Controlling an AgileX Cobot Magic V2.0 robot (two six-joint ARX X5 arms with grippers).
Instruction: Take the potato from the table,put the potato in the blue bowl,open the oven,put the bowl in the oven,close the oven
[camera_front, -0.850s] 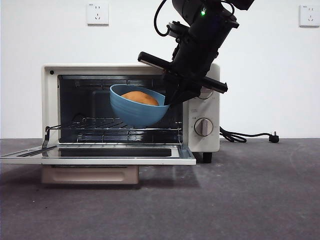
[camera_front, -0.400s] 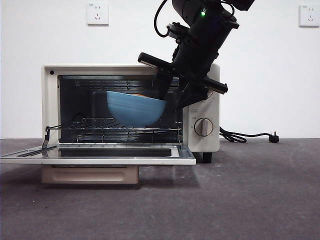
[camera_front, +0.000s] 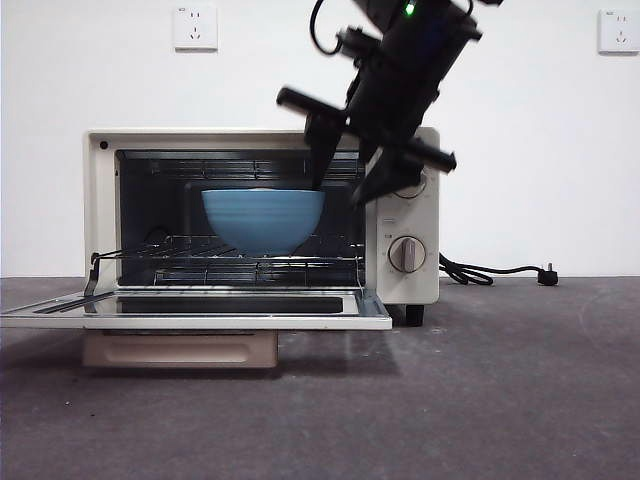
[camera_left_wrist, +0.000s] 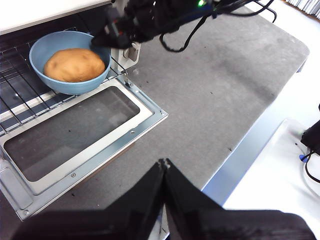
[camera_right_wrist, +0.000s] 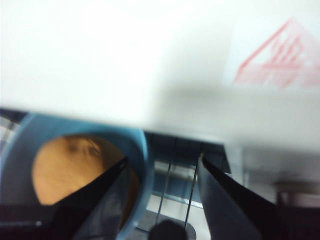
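The blue bowl (camera_front: 263, 220) stands upright on the wire rack inside the open oven (camera_front: 100, 200). The potato (camera_left_wrist: 74, 65) lies in the bowl (camera_left_wrist: 75, 88); the front view hides it behind the bowl's wall. My right gripper (camera_front: 342, 190) hangs open just above the bowl's right rim, touching nothing. In the right wrist view its jaws (camera_right_wrist: 162, 160) stand apart, with the potato (camera_right_wrist: 67, 167) and the bowl's rim (camera_right_wrist: 142, 165) just beyond one jaw. My left gripper (camera_left_wrist: 164, 162) is shut and empty, high above the table (camera_left_wrist: 215, 85), away from the oven.
The oven door (camera_front: 200, 308) lies folded down flat in front of the cavity. Two knobs (camera_front: 407, 253) sit on the oven's right panel, and a black cord (camera_front: 480, 270) trails to the right. The table's edge (camera_left_wrist: 250, 150) borders a white surface.
The bowl, tilted and held in the right gripper, came down level onto the rack. The right gripper let go of its rim, opened and rose a little.
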